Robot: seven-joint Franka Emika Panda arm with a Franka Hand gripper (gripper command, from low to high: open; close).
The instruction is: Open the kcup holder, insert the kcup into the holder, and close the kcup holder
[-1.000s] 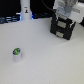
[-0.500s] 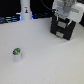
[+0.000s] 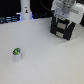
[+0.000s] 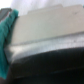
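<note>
Little has moved: the gripper [image 3: 64, 15] still hangs over the kcup holder [image 3: 64, 27] at upper right, its opening hidden. Nothing looks inserted yet; the kcup [image 3: 17, 52] stands on the desk [image 3: 50, 60], lower left.

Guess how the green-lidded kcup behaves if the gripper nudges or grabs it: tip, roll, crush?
The kcup stands upright and alone on the white table, small and taller than wide, so a high sideways nudge would probably tip it. Its round cup shape suggests that, once tipped, it would roll. It looks like a thin, light pod, so a hard squeeze could dent it; material can't be confirmed at this resolution.
</note>
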